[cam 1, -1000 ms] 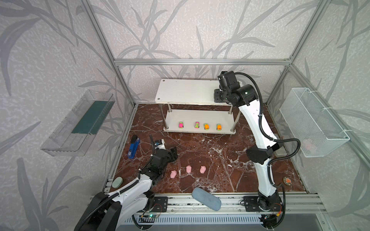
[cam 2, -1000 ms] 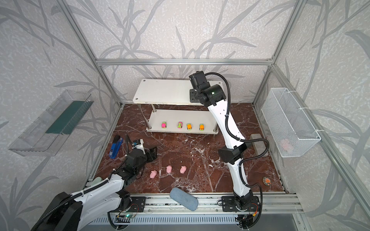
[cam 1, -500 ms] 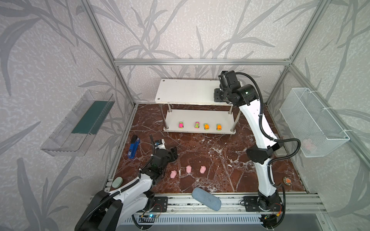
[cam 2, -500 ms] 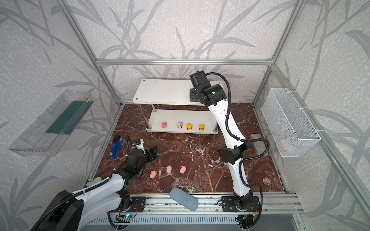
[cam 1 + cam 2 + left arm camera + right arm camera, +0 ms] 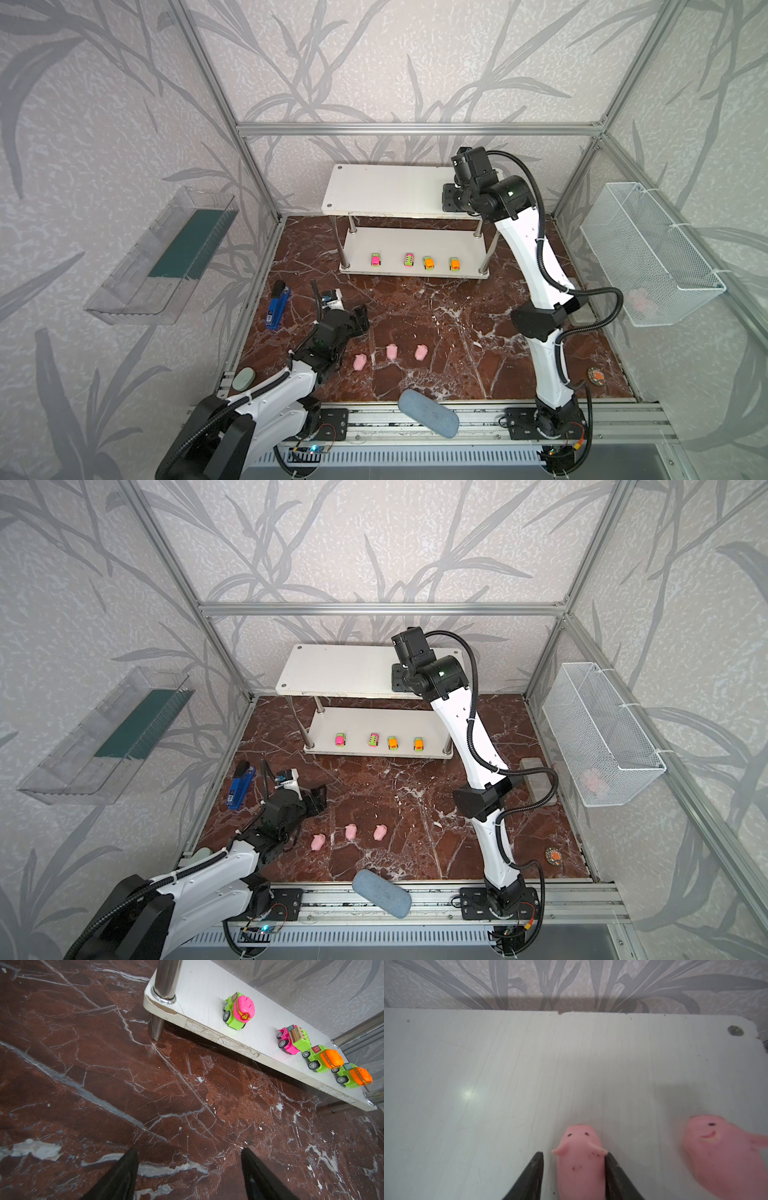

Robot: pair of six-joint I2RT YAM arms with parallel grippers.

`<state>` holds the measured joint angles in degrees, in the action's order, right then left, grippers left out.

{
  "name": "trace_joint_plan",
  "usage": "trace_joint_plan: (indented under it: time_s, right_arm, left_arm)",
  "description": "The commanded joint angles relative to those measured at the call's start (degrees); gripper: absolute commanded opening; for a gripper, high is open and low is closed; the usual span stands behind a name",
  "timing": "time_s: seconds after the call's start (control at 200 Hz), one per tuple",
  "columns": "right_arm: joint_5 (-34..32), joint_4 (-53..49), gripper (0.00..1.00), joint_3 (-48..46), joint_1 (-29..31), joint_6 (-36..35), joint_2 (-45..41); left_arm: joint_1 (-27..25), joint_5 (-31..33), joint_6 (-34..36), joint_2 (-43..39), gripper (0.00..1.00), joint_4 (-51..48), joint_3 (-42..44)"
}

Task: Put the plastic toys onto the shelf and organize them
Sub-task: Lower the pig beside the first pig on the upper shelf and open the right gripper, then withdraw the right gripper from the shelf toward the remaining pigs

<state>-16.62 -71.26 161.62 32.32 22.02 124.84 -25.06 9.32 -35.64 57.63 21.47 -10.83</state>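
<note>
Hanging low over the right end of the shelf [image 5: 382, 187], the right gripper [image 5: 451, 200] hides its own fingertips in both top views. The 4 cars [image 5: 409, 260] stand in a row on the lower board [image 5: 415, 243]. 3 pigs [image 5: 391, 351] lie on the marble floor [image 5: 457, 332] near the left gripper [image 5: 360, 318]. Against the frames of 1 second ago, neither arm has visibly shifted and no toy has moved.

The left wrist view shows the left gripper's jaws well apart and empty above the floor, with the cars ahead on the lower board.

The right wrist view carries the change. A pig [image 5: 579, 1159] rests on the top board [image 5: 488, 1064] between the jaws, with a clear gap on 1 side and the other finger just touching its ear. I read that as a grip just let go. A second pig [image 5: 724, 1151] lies just beside it. So 2 pigs look placed and 3 are left. The arm's next call is to lift straight clear without nudging either.
</note>
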Motion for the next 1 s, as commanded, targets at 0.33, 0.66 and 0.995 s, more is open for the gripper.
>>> trace_joint_plan:
  time_s: [0.33, 0.66, 0.995]
  right_arm:
    - [-1.24, 3.82, 0.53, 0.36, -1.10, -1.94, -4.26]
    - [-1.37, 6.51, 0.54, -2.93, -0.90, -5.34, -11.19]
    - [-11.89, 31.04, 0.55, -50.32, 12.37, -16.54, -43.31]
  left_arm:
    - [0.22, 0.31, -0.42, -0.04, 0.76, 0.76, 0.11]
    - [0.22, 0.51, -0.12, -0.32, 0.76, 0.24, -0.01]
    - [0.34, 0.72, 0.57, -1.80, 0.76, -1.60, -0.42]
